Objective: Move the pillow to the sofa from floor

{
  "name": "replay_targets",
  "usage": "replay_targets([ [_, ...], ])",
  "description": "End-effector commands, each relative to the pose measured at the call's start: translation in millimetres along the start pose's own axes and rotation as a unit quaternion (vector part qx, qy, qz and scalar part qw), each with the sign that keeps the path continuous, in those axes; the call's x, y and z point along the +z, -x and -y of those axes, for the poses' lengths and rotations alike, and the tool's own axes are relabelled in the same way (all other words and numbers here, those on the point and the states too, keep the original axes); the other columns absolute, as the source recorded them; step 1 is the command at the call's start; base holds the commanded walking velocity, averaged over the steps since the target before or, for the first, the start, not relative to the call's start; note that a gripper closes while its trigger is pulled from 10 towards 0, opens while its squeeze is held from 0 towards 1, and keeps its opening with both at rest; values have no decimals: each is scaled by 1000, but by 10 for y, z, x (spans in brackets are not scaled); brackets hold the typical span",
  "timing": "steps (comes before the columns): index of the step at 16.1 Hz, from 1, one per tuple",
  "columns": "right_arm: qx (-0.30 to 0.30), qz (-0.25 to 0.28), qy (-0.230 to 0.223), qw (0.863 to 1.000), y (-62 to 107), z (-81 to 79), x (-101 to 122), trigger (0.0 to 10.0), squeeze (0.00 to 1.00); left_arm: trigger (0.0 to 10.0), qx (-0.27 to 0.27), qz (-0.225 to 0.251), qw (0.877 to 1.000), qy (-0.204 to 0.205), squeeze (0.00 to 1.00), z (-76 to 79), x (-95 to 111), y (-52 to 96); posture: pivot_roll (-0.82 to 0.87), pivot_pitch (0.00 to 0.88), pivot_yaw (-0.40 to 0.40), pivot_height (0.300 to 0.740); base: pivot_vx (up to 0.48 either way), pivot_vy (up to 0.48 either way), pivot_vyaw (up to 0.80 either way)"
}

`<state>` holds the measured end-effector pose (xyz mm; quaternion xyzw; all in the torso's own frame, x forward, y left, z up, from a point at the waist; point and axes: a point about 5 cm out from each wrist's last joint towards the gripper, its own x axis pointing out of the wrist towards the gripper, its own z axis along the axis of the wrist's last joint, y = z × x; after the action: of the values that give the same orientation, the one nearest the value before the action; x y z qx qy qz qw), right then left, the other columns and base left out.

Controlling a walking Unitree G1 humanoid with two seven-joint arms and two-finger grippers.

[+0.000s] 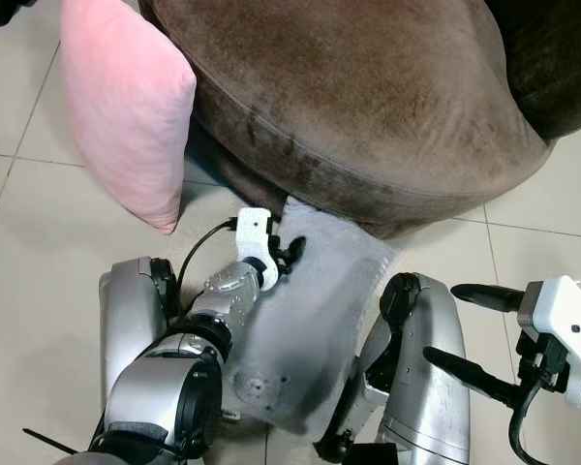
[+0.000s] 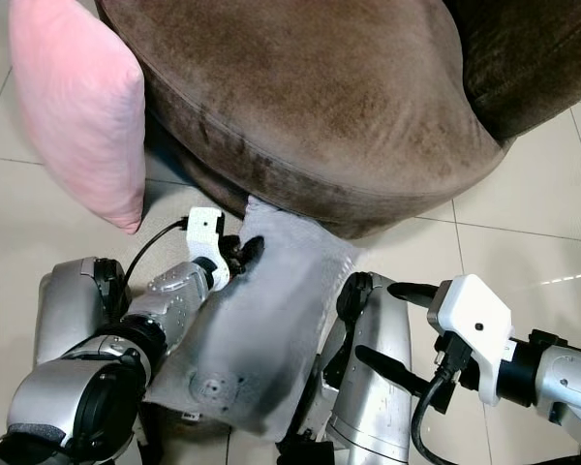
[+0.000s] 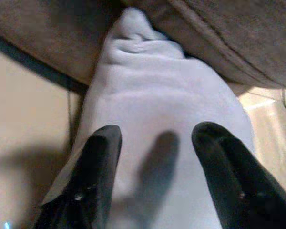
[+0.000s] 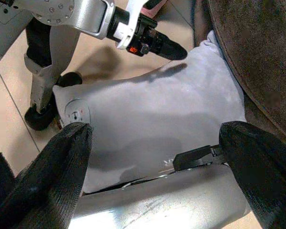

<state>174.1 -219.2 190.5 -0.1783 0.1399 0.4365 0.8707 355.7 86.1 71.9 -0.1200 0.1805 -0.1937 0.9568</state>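
The grey pillow (image 1: 310, 320) lies on the floor at lower centre, its top edge tucked under the sofa (image 1: 368, 97). The left gripper (image 3: 155, 143), fingers spread wide, hovers over it; the right gripper (image 1: 470, 329) waits open at lower right. Reaching stage, I judge: next, lower and pinch the fabric

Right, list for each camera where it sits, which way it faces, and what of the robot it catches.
Left and right eye views: on the head, looking down at the grey pillow between the robot's legs, the brown sofa and a pink pillow; both arms show.
Left wrist view: along the open left gripper onto the grey pillow.
Right wrist view: past the open right gripper at the same pillow, left gripper included.
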Motion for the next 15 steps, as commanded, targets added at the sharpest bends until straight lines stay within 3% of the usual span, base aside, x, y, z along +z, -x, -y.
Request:
replay_targets([
  [1,1,-12,-7,1000,35,6,-31,10000,0,0,5,-21,1000,17,0,55,-168,11,-161,386,-226,375,0,0,0],
  [6,0,-16,-3,1000,47,17,-15,10000,0,0,14,-2,999,50,0,69,-102,-11,-165,385,-230,375,0,0,0],
  [9,3,-14,-1,1000,47,16,9,10000,0,0,16,-10,999,38,0,75,-107,-15,-172,389,-236,375,0,0,0],
  [10,4,-12,-1,1000,50,14,20,10000,0,10000,8,-15,998,53,0,95,-117,-20,-173,390,-238,375,0,0,0],
  [12,4,-12,-1,1000,54,17,27,10000,0,10000,-13,-10,995,101,0,184,-104,-48,-178,391,-239,375,0,0,0],
  [13,4,-12,-1,1000,53,16,30,10000,0,10000,-9,-7,994,105,1000,178,-108,-45,-181,391,-238,375,0,0,0],
  [15,2,-11,-3,1000,48,13,29,10000,0,10000,6,3,993,114,1000,73,-71,-21,-177,390,-236,375,0,0,0],
])
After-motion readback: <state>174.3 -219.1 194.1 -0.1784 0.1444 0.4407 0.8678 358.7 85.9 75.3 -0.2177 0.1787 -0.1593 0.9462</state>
